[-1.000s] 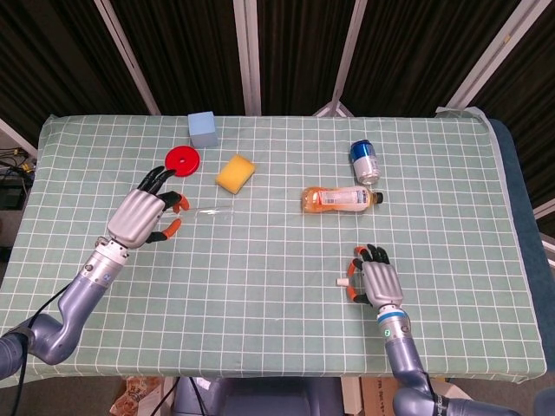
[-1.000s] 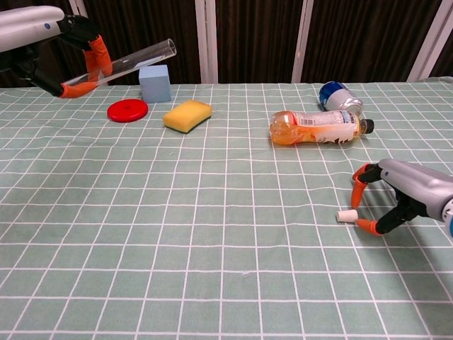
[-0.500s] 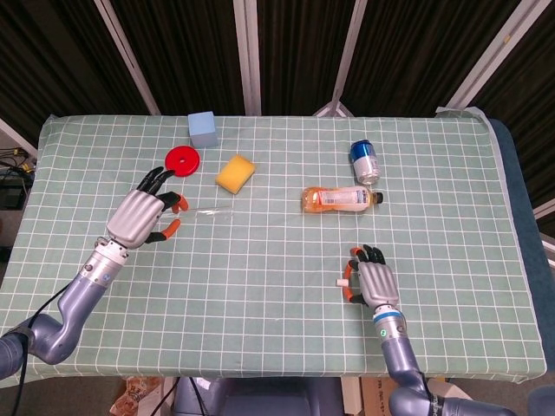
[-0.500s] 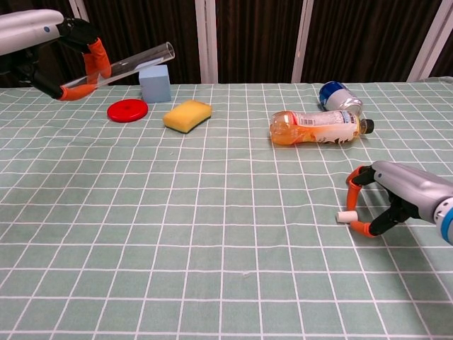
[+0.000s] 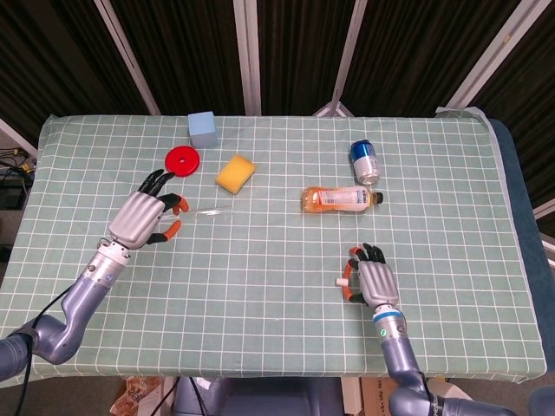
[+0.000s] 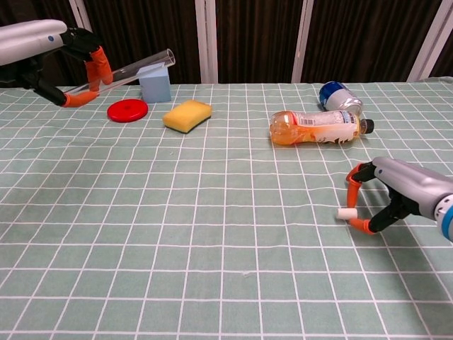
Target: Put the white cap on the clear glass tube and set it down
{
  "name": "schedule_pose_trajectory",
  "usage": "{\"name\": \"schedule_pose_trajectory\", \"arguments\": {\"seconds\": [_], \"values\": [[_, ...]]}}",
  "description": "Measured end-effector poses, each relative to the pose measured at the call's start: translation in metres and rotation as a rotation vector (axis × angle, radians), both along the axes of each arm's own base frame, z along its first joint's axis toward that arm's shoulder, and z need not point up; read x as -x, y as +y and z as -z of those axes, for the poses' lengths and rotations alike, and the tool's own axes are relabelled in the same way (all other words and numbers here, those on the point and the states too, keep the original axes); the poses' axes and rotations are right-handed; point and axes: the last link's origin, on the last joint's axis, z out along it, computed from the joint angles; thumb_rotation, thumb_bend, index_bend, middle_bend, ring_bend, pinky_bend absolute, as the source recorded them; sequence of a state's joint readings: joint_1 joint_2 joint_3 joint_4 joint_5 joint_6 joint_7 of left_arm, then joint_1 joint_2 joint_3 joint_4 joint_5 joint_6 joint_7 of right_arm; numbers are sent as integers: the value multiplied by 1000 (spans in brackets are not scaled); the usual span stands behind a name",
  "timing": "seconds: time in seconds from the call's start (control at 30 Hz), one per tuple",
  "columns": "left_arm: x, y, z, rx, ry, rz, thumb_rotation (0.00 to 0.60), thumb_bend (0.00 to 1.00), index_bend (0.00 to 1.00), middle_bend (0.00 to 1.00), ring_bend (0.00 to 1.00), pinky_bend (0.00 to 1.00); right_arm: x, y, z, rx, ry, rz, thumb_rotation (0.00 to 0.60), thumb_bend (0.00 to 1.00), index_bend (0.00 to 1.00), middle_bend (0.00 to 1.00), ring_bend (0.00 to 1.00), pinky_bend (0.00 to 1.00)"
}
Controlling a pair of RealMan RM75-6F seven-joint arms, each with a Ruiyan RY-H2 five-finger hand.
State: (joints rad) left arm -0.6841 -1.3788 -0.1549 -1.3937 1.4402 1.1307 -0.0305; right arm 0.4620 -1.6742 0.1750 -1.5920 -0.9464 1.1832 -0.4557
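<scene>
The clear glass tube (image 6: 134,69) is held by my left hand (image 6: 56,53) above the table's far left, slanting up to the right over the blue cube. From the head view the tube (image 5: 212,209) sticks out to the right of the left hand (image 5: 143,217). The small white cap (image 6: 346,213) lies low at the table's front right, pinched between the orange-tipped thumb and a finger of my right hand (image 6: 396,195). In the head view the cap (image 5: 342,282) shows just left of the right hand (image 5: 373,282).
A red disc (image 6: 128,110), a blue cube (image 6: 154,83) and a yellow sponge (image 6: 187,115) sit at the back left. An orange drink bottle (image 6: 317,127) and a blue can (image 6: 338,96) lie at the back right, beyond the right hand. The green checked cloth (image 6: 212,234) covers the table.
The left hand has sunk a little with the tube. The right hand's thumb and finger have drawn in around the white cap.
</scene>
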Motion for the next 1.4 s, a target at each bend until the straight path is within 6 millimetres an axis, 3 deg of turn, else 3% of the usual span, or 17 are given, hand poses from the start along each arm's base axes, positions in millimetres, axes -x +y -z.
{"name": "schedule_pose_trajectory", "arguments": {"seconds": [0.27, 0.43, 0.53, 0.8, 0.97, 1.4], "values": [[-8, 7, 29, 58, -132, -44, 600, 838, 505, 558, 127, 0, -1, -13, -24, 65, 6, -19, 600, 365, 646, 207, 0, 0], [-19, 16, 56, 93, -211, -58, 600, 838, 505, 558, 168, 89, 0, -26, -47, 119, 29, -37, 600, 365, 646, 217, 0, 0], [-29, 19, 73, 124, -259, -76, 600, 838, 505, 558, 170, 93, -2, -37, -64, 163, 60, -76, 600, 365, 646, 218, 0, 0], [-50, 20, 107, 178, -318, -93, 600, 838, 507, 562, 185, 123, -35, -68, -104, 295, 141, -291, 600, 364, 646, 220, 0, 0], [-57, 16, 119, 197, -335, -92, 600, 838, 508, 563, 199, 153, -64, -77, -110, 335, 151, -406, 600, 365, 646, 220, 0, 0], [-61, 17, 116, 209, -280, -82, 600, 838, 515, 568, 201, 169, -89, -83, -95, 343, 247, -540, 600, 365, 646, 220, 0, 0]]}}
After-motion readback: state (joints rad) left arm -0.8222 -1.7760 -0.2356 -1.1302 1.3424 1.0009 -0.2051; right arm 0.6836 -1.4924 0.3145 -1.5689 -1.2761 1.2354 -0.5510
